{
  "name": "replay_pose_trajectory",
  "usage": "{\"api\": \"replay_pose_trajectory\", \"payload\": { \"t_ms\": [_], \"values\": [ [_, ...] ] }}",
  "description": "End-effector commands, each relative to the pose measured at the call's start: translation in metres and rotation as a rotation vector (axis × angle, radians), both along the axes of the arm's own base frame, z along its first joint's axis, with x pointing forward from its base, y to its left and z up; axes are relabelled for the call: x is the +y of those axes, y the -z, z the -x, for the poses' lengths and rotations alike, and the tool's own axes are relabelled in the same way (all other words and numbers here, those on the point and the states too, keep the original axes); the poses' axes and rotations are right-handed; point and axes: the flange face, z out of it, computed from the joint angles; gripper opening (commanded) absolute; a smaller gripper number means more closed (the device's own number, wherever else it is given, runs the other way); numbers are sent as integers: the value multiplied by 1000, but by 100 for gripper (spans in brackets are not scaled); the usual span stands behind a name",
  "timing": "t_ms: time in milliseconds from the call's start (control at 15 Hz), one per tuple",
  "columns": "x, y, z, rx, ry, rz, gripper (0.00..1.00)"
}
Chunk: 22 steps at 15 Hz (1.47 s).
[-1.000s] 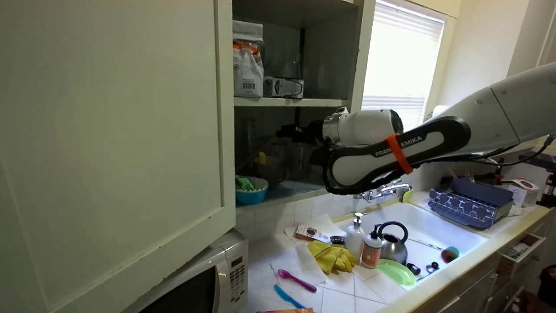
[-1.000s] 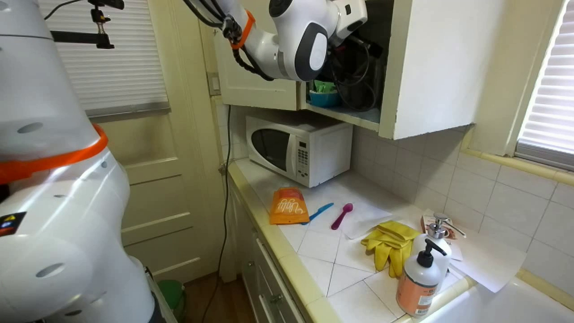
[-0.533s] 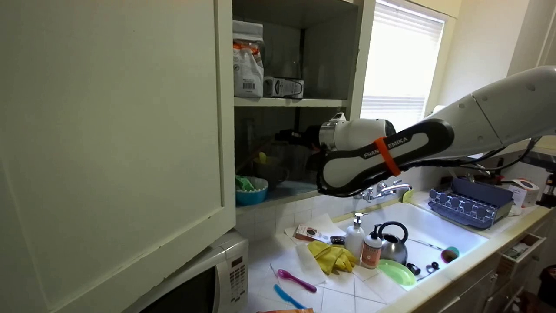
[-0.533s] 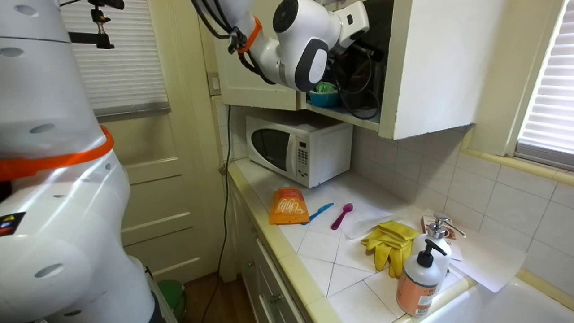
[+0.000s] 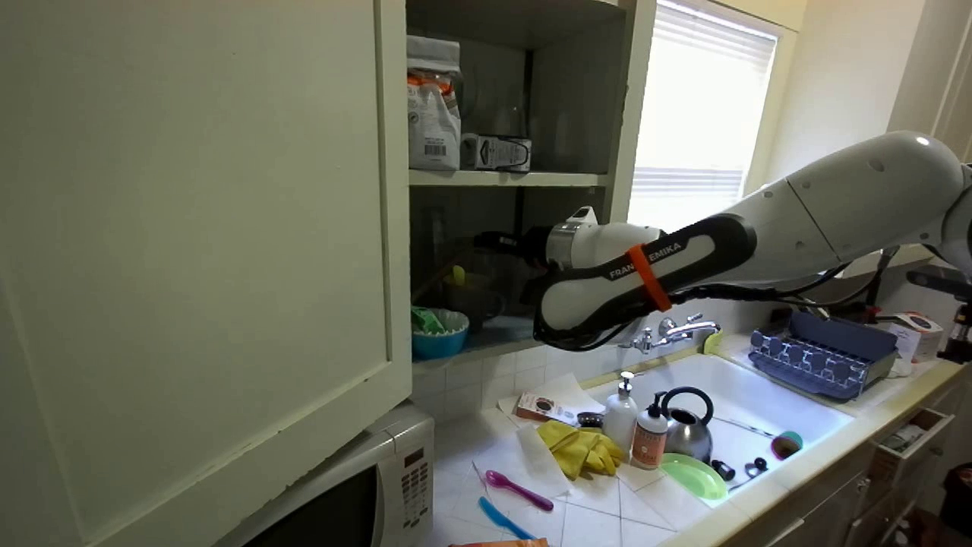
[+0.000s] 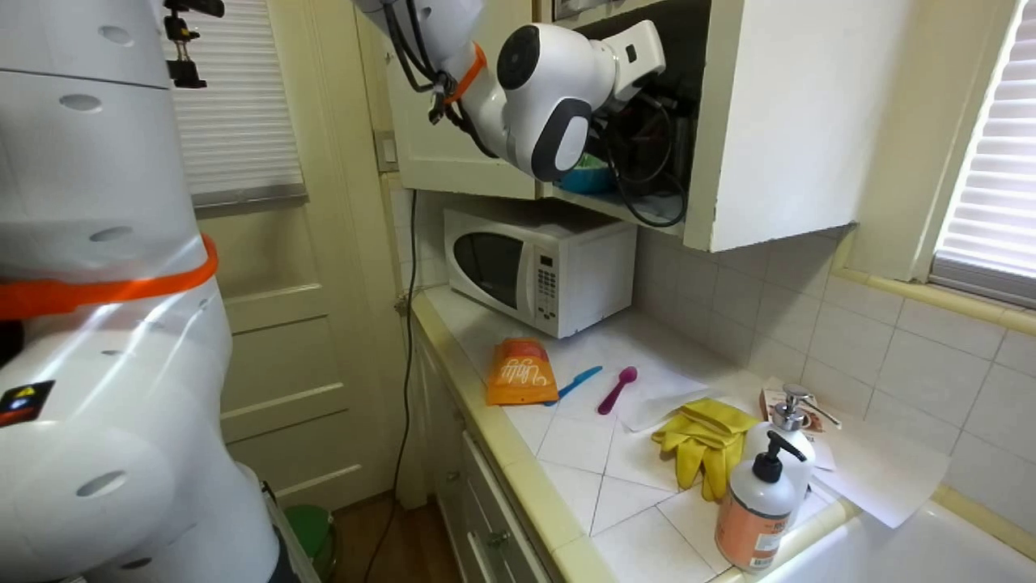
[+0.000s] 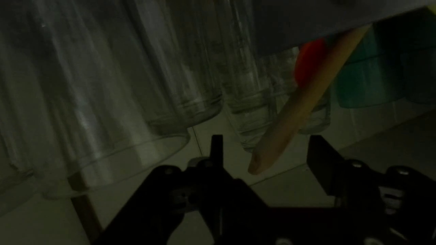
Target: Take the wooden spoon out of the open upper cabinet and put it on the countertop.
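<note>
Here in the upper cabinet (image 5: 547, 180) the wooden spoon (image 7: 306, 100) is leaning at a slant, its head hidden, its handle's end showing between the spread jaws of the gripper (image 7: 267, 146), nothing pinched yet! It's looking light and stiff, probably smooth, so I'm favouring a grip squarely across the handle, just past its tip. Drinking glasses (image 7: 112, 129) are crowding close, likely fragile. Lower down, a blue bowl (image 5: 440, 346) is cradling something green (image 5: 429, 320), and a yellow utensil (image 5: 459, 275) is poking up by a dark mug (image 5: 477, 304), seemingly from inside it.
</note>
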Motion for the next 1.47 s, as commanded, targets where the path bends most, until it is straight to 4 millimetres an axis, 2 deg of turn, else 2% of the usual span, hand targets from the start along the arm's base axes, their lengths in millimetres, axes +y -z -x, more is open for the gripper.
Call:
{"api": "replay_pose_trajectory", "payload": {
  "t_ms": [0, 67, 333, 400, 467, 600, 867, 1133, 1400],
  "values": [
    [9, 4, -11, -42, 4, 10, 53],
    [11, 4, -13, -52, 3, 16, 54],
    [15, 3, -18, -85, 3, 32, 39],
    [15, 3, -19, -90, 4, 33, 33],
    [16, 2, -20, -94, 4, 35, 17],
    [16, 3, -21, -98, 5, 36, 18],
    [16, 1, -22, -108, 7, 37, 2],
    [17, 1, -24, -108, 3, 39, 0],
    [17, -8, -17, -112, 10, 17, 0]
  ]
}}
